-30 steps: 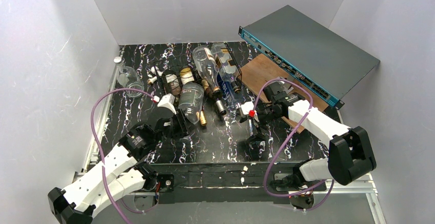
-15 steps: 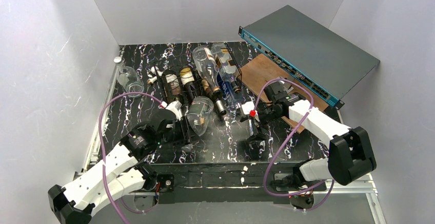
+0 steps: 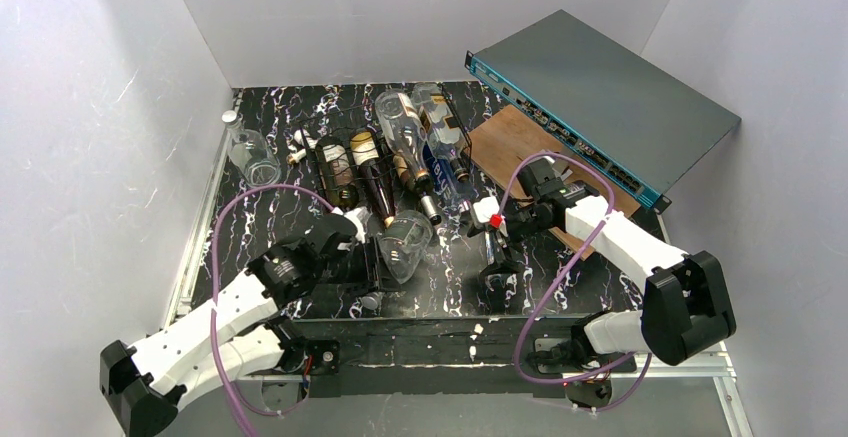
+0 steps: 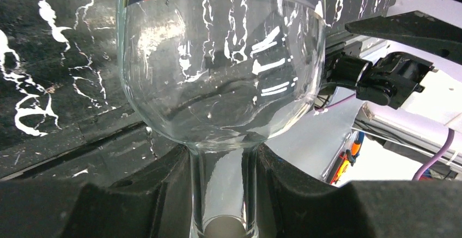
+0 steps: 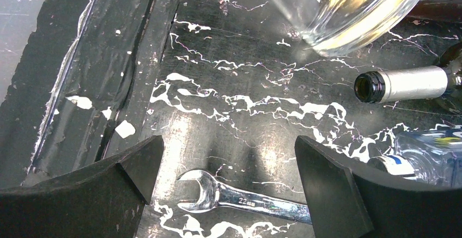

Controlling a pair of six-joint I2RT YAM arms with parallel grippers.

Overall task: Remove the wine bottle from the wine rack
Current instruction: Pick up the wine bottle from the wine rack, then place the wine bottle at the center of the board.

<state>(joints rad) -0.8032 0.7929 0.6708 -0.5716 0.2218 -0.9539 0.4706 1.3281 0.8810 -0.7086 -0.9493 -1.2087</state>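
The left hand is clamped narrow on the neck of the clear wine bottle, held tilted just in front of the wine rack, seemingly free of it. The right hand stands wide, empty. The smooth neck could swivel or slip in that grip, dropping the body onto the tabletop.

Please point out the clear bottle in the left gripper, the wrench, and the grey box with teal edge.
clear bottle (image 4: 218, 74), left wrist view, on its rounded shoulder
wrench (image 5: 250, 201), right wrist view, on its shaft
grey box (image 3: 610, 82), top external view, on its flat top
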